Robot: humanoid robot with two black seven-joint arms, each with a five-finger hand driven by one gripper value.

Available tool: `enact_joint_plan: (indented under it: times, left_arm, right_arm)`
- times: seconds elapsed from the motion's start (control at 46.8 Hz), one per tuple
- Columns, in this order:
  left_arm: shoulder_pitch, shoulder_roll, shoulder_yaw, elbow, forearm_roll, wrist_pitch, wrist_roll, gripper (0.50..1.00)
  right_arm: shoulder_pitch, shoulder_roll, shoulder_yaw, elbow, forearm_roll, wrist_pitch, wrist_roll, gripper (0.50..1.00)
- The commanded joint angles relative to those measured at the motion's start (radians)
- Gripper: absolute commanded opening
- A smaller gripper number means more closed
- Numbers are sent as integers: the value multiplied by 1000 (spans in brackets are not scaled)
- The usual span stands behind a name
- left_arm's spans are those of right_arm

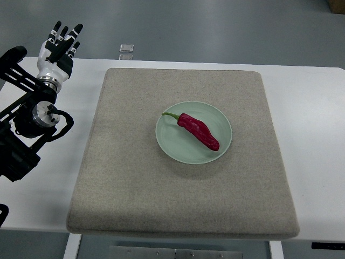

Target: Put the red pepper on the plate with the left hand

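Grey floor shows along the top of the top view, beyond a white table (312,108) whose surface is mostly covered by a square beige felt mat (183,199) with rounded corners. No brand, label or readable writing shows anywhere; a small clear, glassy object (126,49) sits at the table's far edge just past the mat, too small to identify, and a brown corner of something (337,4) pokes in at the upper right on the floor. On the mat, a little right of its middle, rests a round pale green plate (172,145), and the red pepper (198,131) lies inside it, stretched diagonally from upper left to lower right, its thin green stem (169,114) curling toward the plate's left rim and its blunt dark red tip near the right side of the dish. Nothing else is in the plate. At the far left, well apart from the plate and off the mat, the left hand (59,48) is raised at the end of its black arm linkage (24,124), white palm with black-tipped fingers (67,32) extended and slightly spread, holding nothing. A metal bracket (175,252) shows below the table's near edge
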Motion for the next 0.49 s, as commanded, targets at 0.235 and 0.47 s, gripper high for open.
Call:
enact_joint_plan:
  times: [0.235,0.47]
  left_arm:
    - [2,4,-27,-1,0,-23,0,1000]
    - [1,4,-30,-2,0,-32,0,1000]
  right_arm:
    - [0,0,0,0,0,0,0,928]
    - [0,0,0,0,0,0,0,928]
